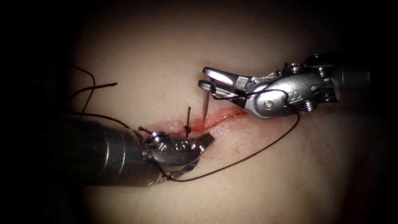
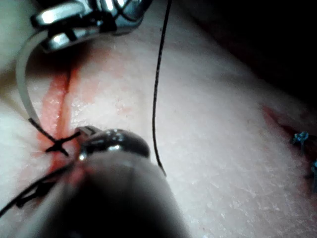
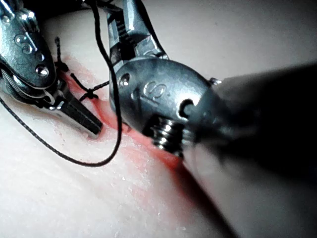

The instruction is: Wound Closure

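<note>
cut thread ends (image 1: pixel 93 87): lie loose on the tissue (image 1: pixel 166 54) at far left, well apart from the cut.
your left tool (image 1: pixel 206 140): comes in low from the left, tip resting at the near edge of the cut; fingers look closed with nothing between them.
knot (image 1: pixel 187 129): 1 tied stitch on the cut just above your left tool's tip, 1 short tail standing up; also seen in the left wrist view (image 2: pixel 58 145).
cut (image 1: pixel 215 118): runs from the knot up to the right, red fluid (image 1: pixel 199 124) along it.
needle (image 1: pixel 206 103): out of the tissue, hangs point-down just above the cut; curve seen in the left wrist view (image 2: pixel 22 84).
your right tool (image 1: pixel 207 79): fingers clamped on the needle near its thread end.
thread (image 1: pixel 265 147): loops from your right tool down across the tissue to under your left tool.
</note>
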`<act>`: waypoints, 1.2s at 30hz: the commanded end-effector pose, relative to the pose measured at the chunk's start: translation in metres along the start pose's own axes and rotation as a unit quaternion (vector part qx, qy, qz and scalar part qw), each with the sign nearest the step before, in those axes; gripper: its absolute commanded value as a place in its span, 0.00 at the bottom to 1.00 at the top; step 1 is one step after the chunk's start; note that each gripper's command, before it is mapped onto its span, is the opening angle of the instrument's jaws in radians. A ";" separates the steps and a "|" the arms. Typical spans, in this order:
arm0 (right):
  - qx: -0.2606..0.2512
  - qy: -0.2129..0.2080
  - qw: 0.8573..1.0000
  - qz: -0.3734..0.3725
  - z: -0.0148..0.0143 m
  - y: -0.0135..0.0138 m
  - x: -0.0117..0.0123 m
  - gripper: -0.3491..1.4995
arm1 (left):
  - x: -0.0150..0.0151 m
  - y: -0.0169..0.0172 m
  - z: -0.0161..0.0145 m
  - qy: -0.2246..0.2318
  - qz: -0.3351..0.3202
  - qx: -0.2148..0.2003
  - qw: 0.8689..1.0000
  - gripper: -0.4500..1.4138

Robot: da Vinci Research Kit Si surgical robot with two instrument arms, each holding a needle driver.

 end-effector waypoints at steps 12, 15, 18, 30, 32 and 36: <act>0.016 0.007 0.999 -0.047 0.0011 -0.0001 0.0005 0.00 | -0.0002 0.0004 0.0006 -0.001 0.000 0.000 1.000 0.00; 0.017 0.008 0.998 -0.055 0.0011 -0.0001 0.0006 0.00 | -0.0002 0.0004 0.0006 -0.003 0.000 0.000 1.000 0.00; 0.017 0.009 0.998 -0.067 0.0011 -0.0002 0.0006 0.00 | -0.0002 0.0004 0.0006 -0.003 0.000 0.000 1.000 0.00; 0.020 0.012 0.995 -0.094 0.0010 -0.0005 0.0008 0.00 | -0.0002 0.0004 0.0006 -0.003 0.000 0.000 1.000 0.00; 0.021 0.013 0.995 -0.097 0.0010 -0.0005 0.0008 0.00 | -0.0002 0.0004 0.0006 -0.003 0.000 0.000 1.000 0.00; 0.024 0.015 0.994 -0.102 0.0008 -0.0010 0.0005 0.00 | -0.0002 0.0003 0.0006 -0.003 0.000 0.000 1.000 0.00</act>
